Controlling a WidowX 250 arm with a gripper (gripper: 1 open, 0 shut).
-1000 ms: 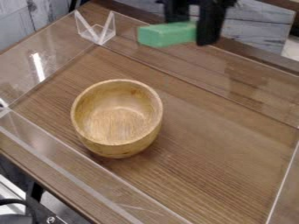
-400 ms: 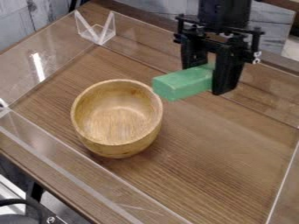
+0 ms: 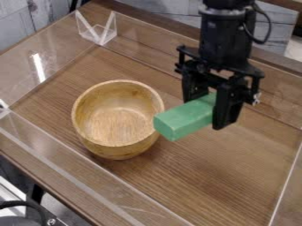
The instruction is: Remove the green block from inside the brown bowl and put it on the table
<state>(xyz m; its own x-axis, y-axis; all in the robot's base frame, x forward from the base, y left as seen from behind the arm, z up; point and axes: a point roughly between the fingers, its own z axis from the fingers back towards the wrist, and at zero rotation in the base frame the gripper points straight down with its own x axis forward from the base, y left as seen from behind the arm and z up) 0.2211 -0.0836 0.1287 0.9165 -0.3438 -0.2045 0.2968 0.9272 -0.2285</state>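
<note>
The desk (image 3: 236, 185) is a glossy wood-grain top with clear plastic walls (image 3: 71, 190) along its edges. On its left part sits the bowl (image 3: 117, 117), round, light wood, upright and with nothing inside. To the right of the bowl the black hand (image 3: 210, 113) points down, its fingers pinching the block (image 3: 186, 119) by one end. The green block is held in the air, tilted, its free end just beside the bowl's right rim, apart from the desk surface.

Green block (image 3: 186, 120), light-brown bowl (image 3: 117, 118)
</note>
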